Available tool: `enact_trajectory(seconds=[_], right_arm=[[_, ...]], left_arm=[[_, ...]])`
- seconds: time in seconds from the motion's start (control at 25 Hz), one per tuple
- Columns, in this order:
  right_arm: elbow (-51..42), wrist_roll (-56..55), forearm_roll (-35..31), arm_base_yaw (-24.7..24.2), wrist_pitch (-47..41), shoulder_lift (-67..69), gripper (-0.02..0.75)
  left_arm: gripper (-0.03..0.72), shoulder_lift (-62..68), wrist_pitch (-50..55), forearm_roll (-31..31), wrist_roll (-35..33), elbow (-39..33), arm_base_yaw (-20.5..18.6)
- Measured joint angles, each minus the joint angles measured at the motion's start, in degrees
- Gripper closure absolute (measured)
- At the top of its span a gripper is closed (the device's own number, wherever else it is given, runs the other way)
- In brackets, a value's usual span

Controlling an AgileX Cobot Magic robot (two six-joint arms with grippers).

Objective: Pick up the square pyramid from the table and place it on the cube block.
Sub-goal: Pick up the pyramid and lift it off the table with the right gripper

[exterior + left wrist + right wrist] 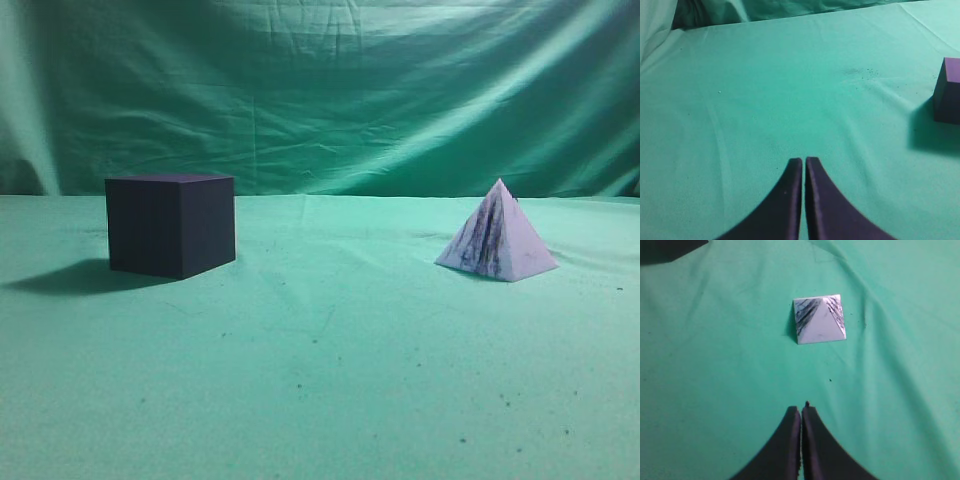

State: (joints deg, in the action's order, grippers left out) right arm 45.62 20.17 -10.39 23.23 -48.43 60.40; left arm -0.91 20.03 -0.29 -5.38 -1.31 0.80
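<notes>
A white square pyramid with dark streaks stands on the green cloth at the right. A dark cube block stands at the left, well apart from it. In the right wrist view the pyramid lies ahead of my right gripper, which is shut and empty. In the left wrist view the cube shows at the right edge, far from my left gripper, which is shut and empty. Neither gripper shows in the exterior view.
A green cloth covers the table and hangs as a backdrop behind it. A dark corner of the cube's shadow or the cube shows at the top left of the right wrist view.
</notes>
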Motion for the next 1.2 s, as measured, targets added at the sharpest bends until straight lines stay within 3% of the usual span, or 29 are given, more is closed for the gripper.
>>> enact_trajectory(seconds=[0.12,0.16,0.2,0.32,0.48,0.56,0.92,1.2], right_arm=[[4.4,-1.6,2.0,3.9,0.0,7.1,0.738],[5.7,-1.7,2.0,4.8,0.0,9.5,0.689],[7.2,-1.9,2.1,5.3,0.0,11.7,0.689],[11.2,-1.9,2.1,5.6,0.0,17.6,0.488],[14.9,-4.4,2.1,5.7,-0.3,24.1,0.155],[16.2,-4.9,2.3,5.7,-0.4,27.0,0.087],[20.1,-7.7,9.1,5.7,-0.3,38.1,0.094],[20.4,-8.0,9.9,5.7,3.9,43.5,0.094]], left_arm=[[0.688,0.0,0.0,0.0,0.0,0.0,0.0],[0.688,0.0,0.0,0.0,0.0,0.0,0.0],[0.688,0.0,0.0,0.0,0.0,0.0,0.0],[0.688,0.0,0.0,0.0,0.0,0.0,0.0],[0.688,0.0,0.0,0.0,0.0,0.0,0.0],[0.688,0.0,0.0,0.0,0.0,0.0,0.0],[0.688,0.0,0.0,0.0,0.0,0.0,0.0],[0.688,0.0,0.0,0.0,0.0,0.0,0.0]])
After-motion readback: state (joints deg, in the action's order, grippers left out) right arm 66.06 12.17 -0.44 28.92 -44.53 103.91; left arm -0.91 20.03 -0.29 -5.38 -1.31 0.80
